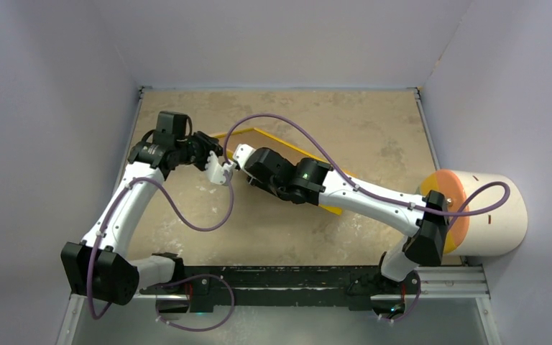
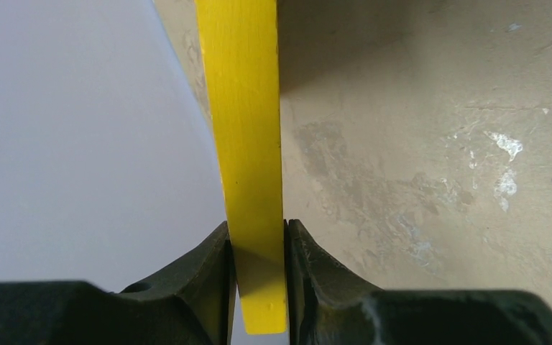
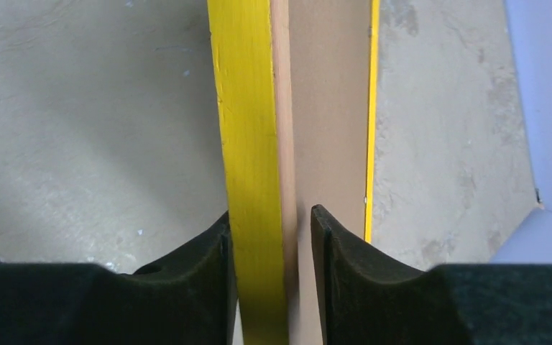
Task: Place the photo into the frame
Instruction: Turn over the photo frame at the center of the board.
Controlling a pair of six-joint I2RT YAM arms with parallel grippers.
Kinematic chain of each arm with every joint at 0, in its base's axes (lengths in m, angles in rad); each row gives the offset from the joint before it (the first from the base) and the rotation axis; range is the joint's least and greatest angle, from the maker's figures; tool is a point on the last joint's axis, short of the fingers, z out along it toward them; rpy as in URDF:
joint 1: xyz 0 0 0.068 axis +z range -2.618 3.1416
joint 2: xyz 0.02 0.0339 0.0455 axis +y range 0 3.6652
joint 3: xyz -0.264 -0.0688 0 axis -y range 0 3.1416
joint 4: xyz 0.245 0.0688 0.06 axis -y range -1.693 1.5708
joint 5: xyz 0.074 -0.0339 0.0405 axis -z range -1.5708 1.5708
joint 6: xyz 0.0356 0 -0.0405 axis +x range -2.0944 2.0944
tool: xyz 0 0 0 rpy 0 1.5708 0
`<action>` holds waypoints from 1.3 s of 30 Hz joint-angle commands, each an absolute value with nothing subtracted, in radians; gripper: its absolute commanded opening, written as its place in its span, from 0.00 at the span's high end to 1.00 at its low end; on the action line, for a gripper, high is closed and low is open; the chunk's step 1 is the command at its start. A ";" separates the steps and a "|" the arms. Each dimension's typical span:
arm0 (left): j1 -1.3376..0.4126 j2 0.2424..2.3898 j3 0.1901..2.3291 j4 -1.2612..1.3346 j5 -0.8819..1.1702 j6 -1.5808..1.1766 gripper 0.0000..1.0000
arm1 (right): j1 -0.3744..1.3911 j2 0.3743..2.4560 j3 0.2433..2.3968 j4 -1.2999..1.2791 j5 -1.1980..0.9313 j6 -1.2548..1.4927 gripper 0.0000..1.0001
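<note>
Left tool [image 2: 257, 241] clamps the frame [image 2: 243, 108] by its yellow edge; right tool [image 3: 269, 226] straddles it, jaws apart. Uneven closing could twist it loose.

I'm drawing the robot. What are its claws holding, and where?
The left claw pinches the thin yellow picture frame by one side bar. The right claw straddles a bar; it isn't gripping yet.

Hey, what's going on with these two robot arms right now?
Both arms meet at the yellow frame over the table. The left gripper is clamped on one yellow bar. The right gripper straddles the frame's edge too, with one finger against the yellow face. It isn't actually gripping yet. A brown panel shows beside that bar. The photo isn't visible in any view.
</note>
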State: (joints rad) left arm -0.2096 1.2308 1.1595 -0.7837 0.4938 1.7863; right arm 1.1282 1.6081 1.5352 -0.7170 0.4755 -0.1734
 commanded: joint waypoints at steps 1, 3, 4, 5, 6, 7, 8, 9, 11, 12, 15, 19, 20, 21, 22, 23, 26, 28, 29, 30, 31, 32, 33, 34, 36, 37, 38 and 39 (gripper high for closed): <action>-0.216 1.207 1.216 -0.731 0.542 1.692 0.85 | 1.149 1.572 1.558 -0.644 0.654 -0.211 0.65; -0.216 1.202 1.215 -0.709 0.546 1.668 0.74 | 1.149 1.566 1.558 -0.629 0.671 -0.210 0.74; -0.216 1.196 1.212 -0.696 0.547 1.654 0.63 | 1.150 1.564 1.562 -0.629 0.672 -0.198 0.77; -0.216 1.188 1.205 -0.682 0.550 1.641 0.54 | 1.149 1.559 1.565 -0.635 0.663 -0.180 0.79; -0.215 1.176 1.196 -0.665 0.552 1.634 0.44 | 1.149 1.550 1.561 -0.628 0.646 -0.171 0.80; -0.214 1.154 1.180 -0.641 0.558 1.626 0.38 | 1.149 1.540 1.555 -0.614 0.620 -0.170 0.80; -0.213 1.136 1.161 -0.617 0.563 1.622 0.35 | 1.148 1.529 1.549 -0.602 0.609 -0.171 0.81; -0.212 1.118 1.144 -0.594 0.569 1.621 0.31 | 1.148 1.520 1.541 -0.581 0.607 -0.175 0.82; -0.207 1.092 1.123 -0.567 0.582 1.615 0.19 | 1.148 1.512 1.538 -0.563 0.609 -0.182 0.86; -0.202 1.085 1.122 -0.559 0.589 1.604 0.16 | 1.147 1.511 1.540 -0.557 0.610 -0.185 0.87; -0.170 1.080 1.148 -0.540 0.617 1.552 0.12 | 1.132 1.519 1.556 -0.554 0.599 -0.185 0.89; -0.014 1.079 1.189 -0.467 0.762 1.376 0.10 | 1.098 1.537 1.611 -0.550 0.545 -0.167 0.94; 0.027 1.086 1.192 -0.424 0.788 1.295 0.09 | 1.085 1.547 1.645 -0.554 0.530 -0.160 0.94; 0.064 1.100 1.201 -0.381 0.798 1.218 0.09 | 1.068 1.563 1.683 -0.560 0.515 -0.146 0.95; 0.084 1.122 1.222 -0.364 0.789 1.145 0.08 | 1.047 1.580 1.723 -0.569 0.492 -0.135 0.95; 0.088 1.149 1.254 -0.363 0.752 1.084 0.08 | 1.018 1.601 1.762 -0.576 0.474 -0.122 0.95; 0.090 1.251 1.366 -0.387 0.613 0.887 0.07 | 0.944 1.679 1.897 -0.614 0.409 -0.074 0.96; 0.095 1.315 1.446 -0.455 0.557 0.810 0.06 | 0.885 1.727 1.975 -0.640 0.393 -0.033 0.99; 0.099 1.348 1.476 -0.480 0.546 0.776 0.06 | 0.848 1.746 2.005 -0.649 0.361 -0.012 0.99; 0.104 1.366 1.501 -0.502 0.547 0.748 0.06 | 0.802 1.761 2.027 -0.653 0.318 0.025 0.99; 0.109 1.375 1.514 -0.516 0.558 0.731 0.06 | 0.763 1.776 2.050 -0.659 0.283 0.054 0.99; 0.112 1.379 1.516 -0.520 0.564 0.712 0.05 | 0.728 1.789 2.075 -0.669 0.253 0.076 0.99; 0.112 1.380 1.511 -0.522 0.572 0.701 0.05 | 0.691 1.804 2.099 -0.681 0.226 0.099 0.99; 0.113 1.380 1.503 -0.525 0.583 0.696 0.05 | 0.660 1.821 2.123 -0.692 0.201 0.120 0.99; 0.112 1.381 1.487 -0.530 0.599 0.682 0.04 | 0.595 1.839 2.155 -0.711 0.139 0.161 0.98; 0.113 1.383 1.481 -0.536 0.602 0.677 0.04 | 0.562 1.843 2.159 -0.713 0.102 0.183 0.98; 0.112 1.385 1.475 -0.544 0.605 0.675 0.04 | 0.524 1.844 2.156 -0.712 0.052 0.210 0.98; 0.113 1.387 1.469 -0.546 0.604 0.667 0.04 | 0.489 1.841 2.140 -0.704 0.011 0.248 0.98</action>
